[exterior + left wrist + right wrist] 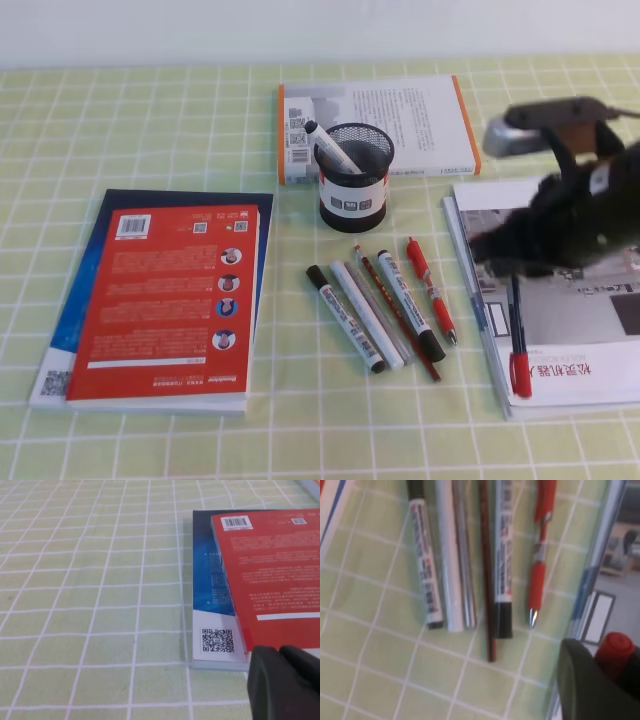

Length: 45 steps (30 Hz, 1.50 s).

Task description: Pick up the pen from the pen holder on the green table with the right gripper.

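The pen [516, 330], dark-barrelled with a red end, hangs over the closed book at the right, gripped at its upper part. My right gripper [505, 255], blurred by motion, is shut on it. In the right wrist view the pen's red end [615, 647] shows between the black fingers of the right gripper [616, 666]. The pen holder [357, 178], a black mesh cup with a white band, stands at the middle back of the green table [150, 130], well left of the gripper, with a white marker in it. My left gripper [280, 652] hovers at the red book's corner, its fingers together.
Several markers and pens [385, 305] lie in a row in front of the holder, also seen in the right wrist view [470, 565]. A red book [170, 305] on a blue one lies left, a white book [385, 125] behind the holder, a closed book [570, 340] right.
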Tool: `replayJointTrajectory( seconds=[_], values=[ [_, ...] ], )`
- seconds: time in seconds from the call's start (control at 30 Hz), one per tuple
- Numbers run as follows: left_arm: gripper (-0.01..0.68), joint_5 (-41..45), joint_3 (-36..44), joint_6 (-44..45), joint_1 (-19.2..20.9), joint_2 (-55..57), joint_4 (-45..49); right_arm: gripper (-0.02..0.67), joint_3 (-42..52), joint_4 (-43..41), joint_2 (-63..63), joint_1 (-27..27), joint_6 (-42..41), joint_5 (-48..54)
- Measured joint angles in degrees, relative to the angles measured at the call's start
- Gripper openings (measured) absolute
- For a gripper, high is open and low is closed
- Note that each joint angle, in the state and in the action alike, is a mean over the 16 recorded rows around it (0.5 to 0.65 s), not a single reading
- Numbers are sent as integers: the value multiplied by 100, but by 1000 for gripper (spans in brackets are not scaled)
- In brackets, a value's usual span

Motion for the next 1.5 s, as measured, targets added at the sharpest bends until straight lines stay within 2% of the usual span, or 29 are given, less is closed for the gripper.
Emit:
replayJointTrajectory(
  seconds=[0.2,0.53,0.97,1.13,1.5],
  values=[
    [-5,0,0,0,0,0,0,44,-931,-595,755,-5,489,488],
    [-5,0,0,0,0,0,0,44,-2162,-770,2355,-112,564,672],
    [-5,0,0,0,0,0,0,53,-2684,-696,3239,-222,578,415],
    [-5,0,0,0,0,0,0,94,-2696,-679,3261,-225,578,300],
    [-5,0,0,0,0,0,0,264,-2599,-697,3105,-228,586,241]
  ],
)
